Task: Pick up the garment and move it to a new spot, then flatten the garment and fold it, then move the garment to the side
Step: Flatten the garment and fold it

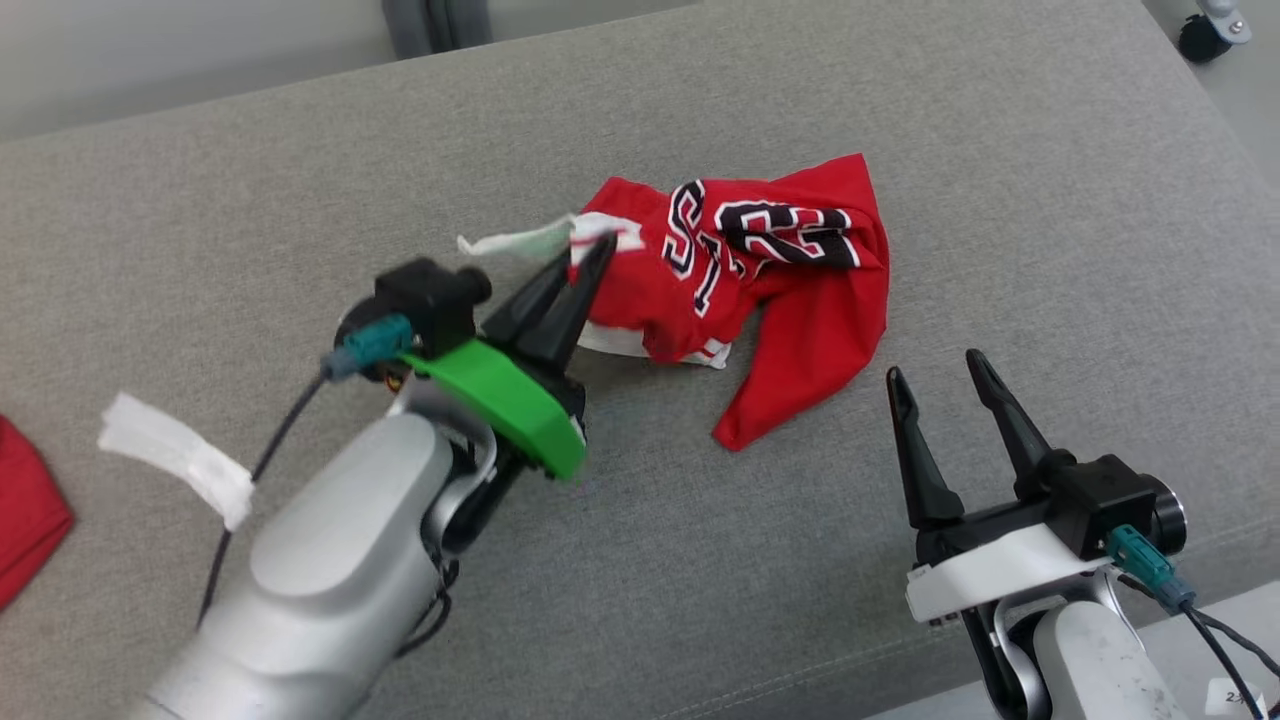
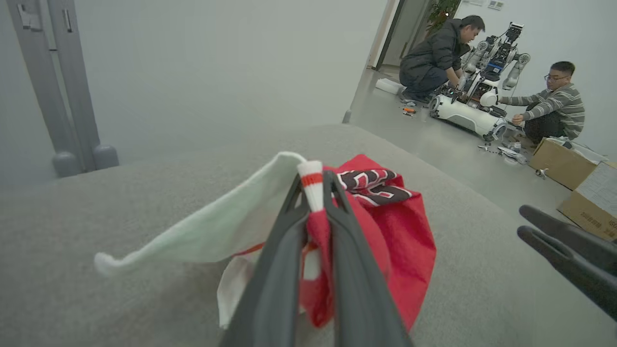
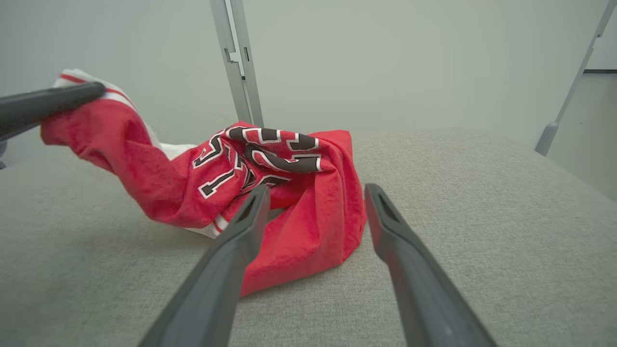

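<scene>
Left hand (image 1: 590, 248) on half-hidden garment (image 1: 800, 300) hem

The left gripper (image 2: 314, 182) is pinched tight on the garment (image 2: 400, 231), its fingers clamping a white, red-striped hem held above the grey cushion (image 2: 144, 193). A pale flap (image 2: 212, 226) droops out to the left, and the red bulk with dark lettering lies just behind. At the right edge the right gripper (image 2: 526, 221) shows 2 fingers slightly apart. Far back, 2 people (image 2: 436, 53) crouch by a white robot (image 2: 465, 113) on the floor, near boxes (image 2: 561, 161).
</scene>
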